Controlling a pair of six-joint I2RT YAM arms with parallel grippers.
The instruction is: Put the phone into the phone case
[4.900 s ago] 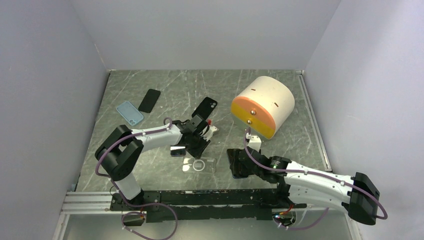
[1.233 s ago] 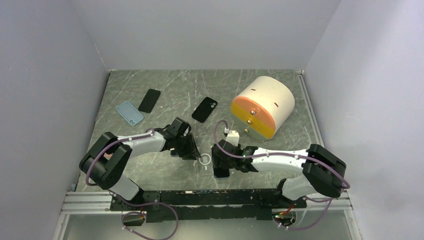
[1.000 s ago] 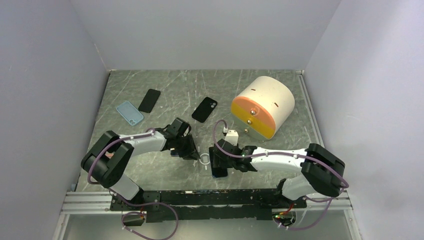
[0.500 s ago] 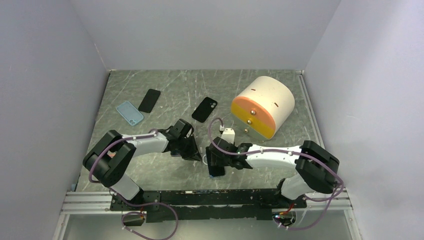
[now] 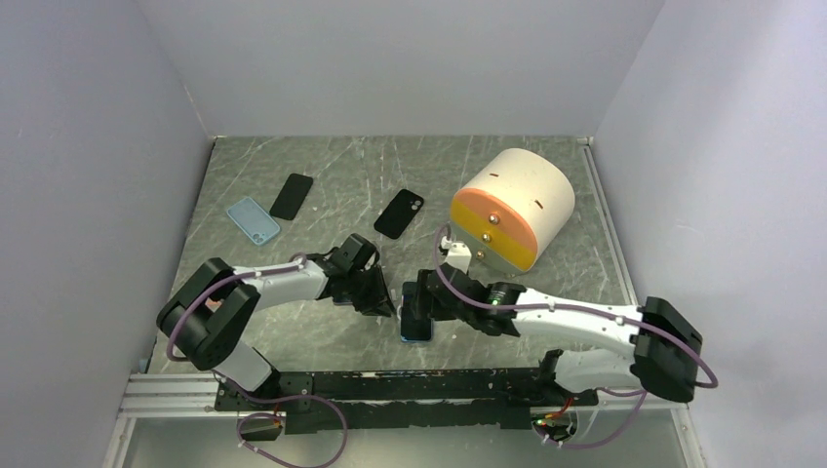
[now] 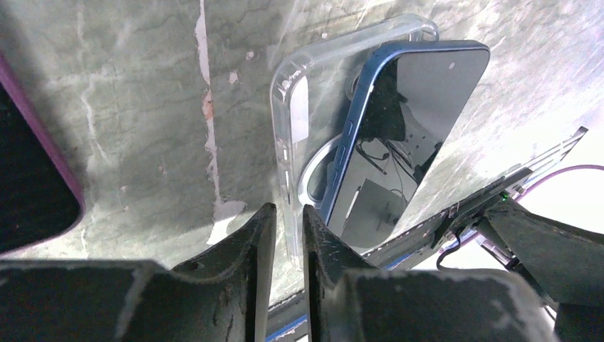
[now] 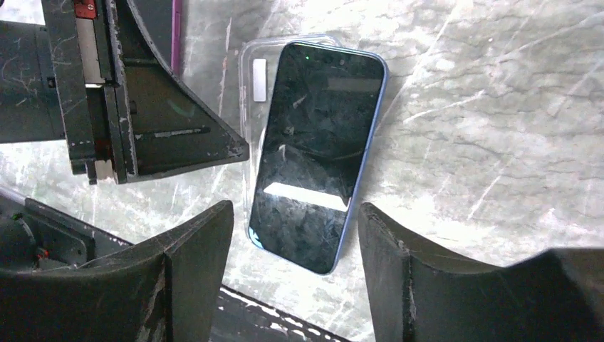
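Centre of the right wrist view: phone [image 7: 317, 149] lies screen-up, skewed, partly over the clear phone case [image 6: 292, 121] on the surface [image 7: 484, 142], not seated. Right tool [image 7: 295, 206] is spread wide above it, gripping nothing. Left tool [image 6: 288, 210] is nearly pressed together at the case's rim; can't tell whether it pinches.

Top cam sat high up at the near edge of the tabletop [image 5: 351, 166], tilted down over all of it, widest view. Left wrist cam was low & close, peeking out btwn the left jaws at a shallow angle. Right wrist cam hung higher, looking almost straight down past the right jaws. Both wrist cams shared the blue phone [image 6: 406, 135] lying over the clear case [image 6: 320, 78], from opposite sides; right one caught the left jaws too.
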